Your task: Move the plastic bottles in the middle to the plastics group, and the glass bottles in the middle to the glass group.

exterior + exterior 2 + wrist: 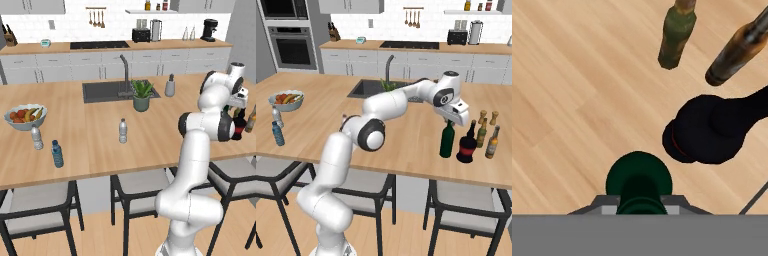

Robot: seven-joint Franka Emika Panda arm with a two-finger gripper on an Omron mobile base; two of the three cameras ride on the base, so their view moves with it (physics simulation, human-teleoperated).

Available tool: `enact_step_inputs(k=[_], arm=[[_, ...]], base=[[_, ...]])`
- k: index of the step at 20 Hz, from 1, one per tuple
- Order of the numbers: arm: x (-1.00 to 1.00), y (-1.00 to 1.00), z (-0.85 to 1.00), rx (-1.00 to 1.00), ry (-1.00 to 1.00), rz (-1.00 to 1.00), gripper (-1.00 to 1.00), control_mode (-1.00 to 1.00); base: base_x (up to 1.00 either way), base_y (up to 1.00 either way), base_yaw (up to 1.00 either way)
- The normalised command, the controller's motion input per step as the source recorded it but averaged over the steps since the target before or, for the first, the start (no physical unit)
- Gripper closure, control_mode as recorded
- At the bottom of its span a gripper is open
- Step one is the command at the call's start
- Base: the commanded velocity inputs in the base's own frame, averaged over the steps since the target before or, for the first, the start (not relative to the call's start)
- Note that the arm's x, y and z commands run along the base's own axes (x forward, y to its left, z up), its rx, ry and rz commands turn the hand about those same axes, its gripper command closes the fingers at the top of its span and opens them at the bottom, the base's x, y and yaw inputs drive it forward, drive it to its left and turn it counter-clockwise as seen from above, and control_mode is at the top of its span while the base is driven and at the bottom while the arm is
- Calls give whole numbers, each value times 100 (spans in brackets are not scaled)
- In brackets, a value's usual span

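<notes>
My gripper is shut on the neck of the tall dark green wine bottle, which stands upright near the counter's right end. From the hand view I look straight down on that bottle, with the gripper around its neck. The squat dark bottle with a red label stands just right of it. Beyond are the glass group's olive bottle and brown bottle. The small clear plastic bottle stands mid-counter. The plastics group, a clear bottle and a blue bottle, stands at the left.
Two wooden shakers stand behind the glass group. A fruit bowl sits at the far left, close to the plastics group. A potted plant and a soap dispenser stand at the sink's right side. Stools line the counter's near edge.
</notes>
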Motion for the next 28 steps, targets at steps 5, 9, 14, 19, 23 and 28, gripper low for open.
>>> enact_step_inputs(k=[5, 9, 14, 19, 23, 28], arm=[[0, 15, -39, 0, 0, 0, -100, -100], [0, 1, 1, 0, 0, 0, -100, -100], [-6, 5, 30, 0, 0, 1, -100, -100], [-43, 37, 33, -1, 0, 3, -100, -100], [-71, 82, -8, -12, 0, 1, -100, -100], [-63, 100, -38, -22, 0, 0, -100, -100]], base=[[0, 0, 0], [0, 0, 0], [0, 0, 0], [0, 0, 0], [0, 0, 0], [0, 0, 0]])
